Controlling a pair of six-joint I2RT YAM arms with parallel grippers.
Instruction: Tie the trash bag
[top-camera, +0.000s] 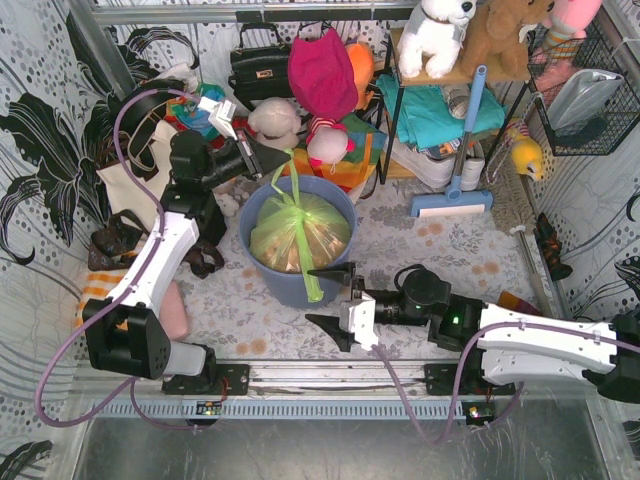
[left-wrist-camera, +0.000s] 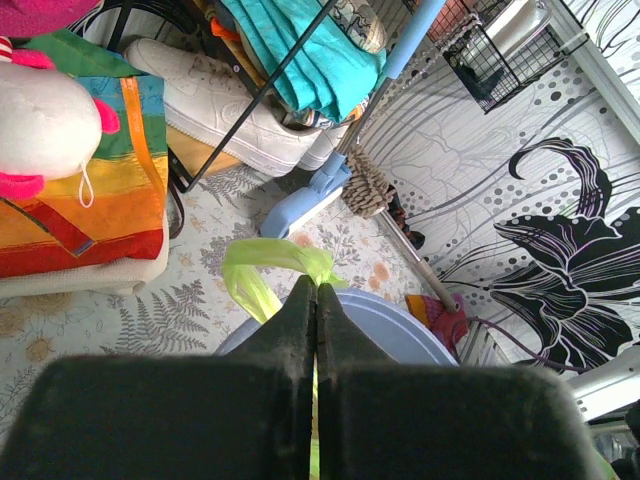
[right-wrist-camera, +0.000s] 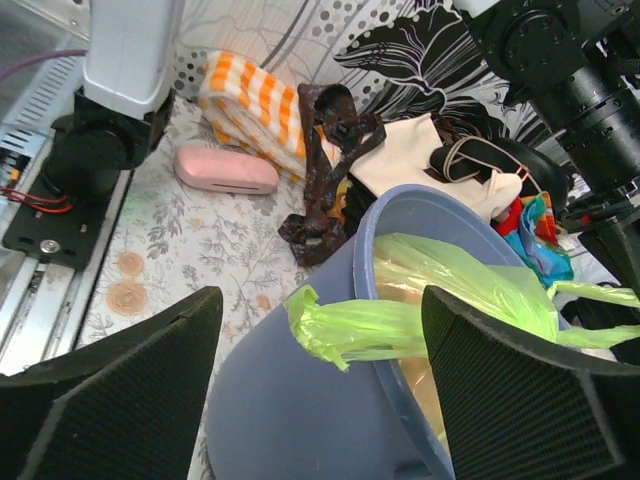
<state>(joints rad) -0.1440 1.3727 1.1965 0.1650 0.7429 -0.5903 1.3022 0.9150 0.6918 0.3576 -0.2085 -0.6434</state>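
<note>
1. The trash bag (top-camera: 300, 235) sits inside the round blue bin (top-camera: 262, 262), which stands on the surface (top-camera: 430, 240) between the two claws. Crumpled brown paper shows through the green plastic, and the mouth is drawn into two long strips instead of lying open
2. The left claw (top-camera: 283, 162) is pressed together on the far strip (top-camera: 291, 178), at the side of the bin away from the right claw. In its own camera the fingers (left-wrist-camera: 290, 330) meet with no gap, and the green plastic bunches just beyond their tips
3. That strip rises from the bag up to the left claw. I judge it is held raised to keep this end off the contents and ready to cross over the other
4. The right claw (top-camera: 335, 300) is spread wide and pinches nothing. It is held at about rim height, just in front of the bin's near wall, with its fingers pointing at it
5. The near strip (right-wrist-camera: 345, 325) hangs over the rim and down the outer wall, directly between those open fingers. In the wrist view it appears to touch neither
6. The knot looks not yet made, since the two ends lie apart on opposite sides of the bin. The spread claw is lined up on the loose end, which suits closing on it next
7. The plastic is thin and likely slippery, so a shallow pinch may slide off. A hard pull could also lift the bag or drag the bin toward the pulling claw
</note>
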